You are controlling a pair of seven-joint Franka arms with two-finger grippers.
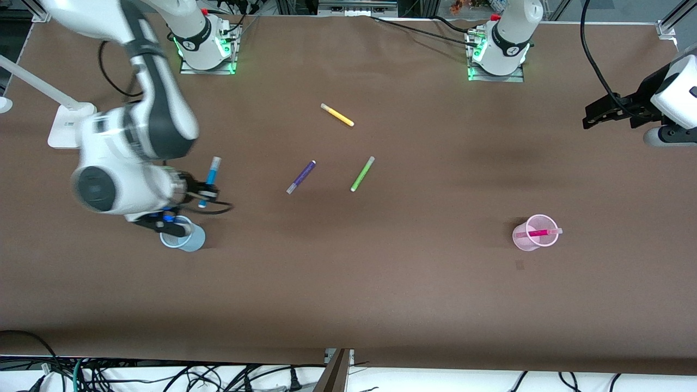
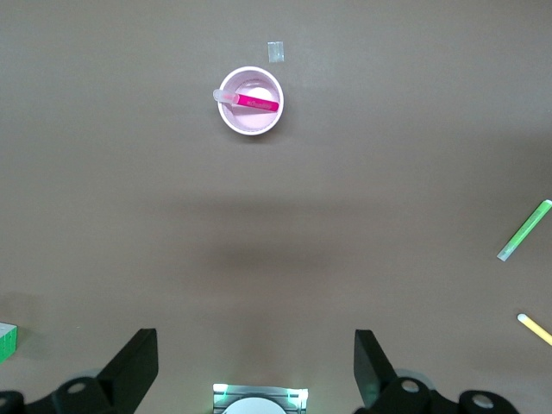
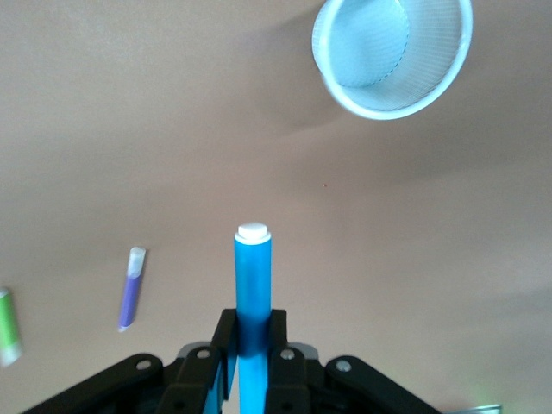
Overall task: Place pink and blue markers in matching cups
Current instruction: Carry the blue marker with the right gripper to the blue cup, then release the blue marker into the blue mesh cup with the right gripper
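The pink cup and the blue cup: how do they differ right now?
The pink cup already has the pink marker lying in it; the blue cup is empty. The pink cup stands alone toward the left arm's end of the table; the blue cup sits by the right gripper, which holds the blue marker. Both are translucent and upright.

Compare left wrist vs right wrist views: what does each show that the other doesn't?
Left wrist only: the pale pink translucent cup with the magenta-pink marker inside, the yellow marker, and the open left gripper, waiting above the table at its own end.

Right wrist only: the empty pale blue translucent cup, the purple marker, and the right gripper shut on the bright blue marker, just short of that cup.

Both: the lime-green marker and the brown table.
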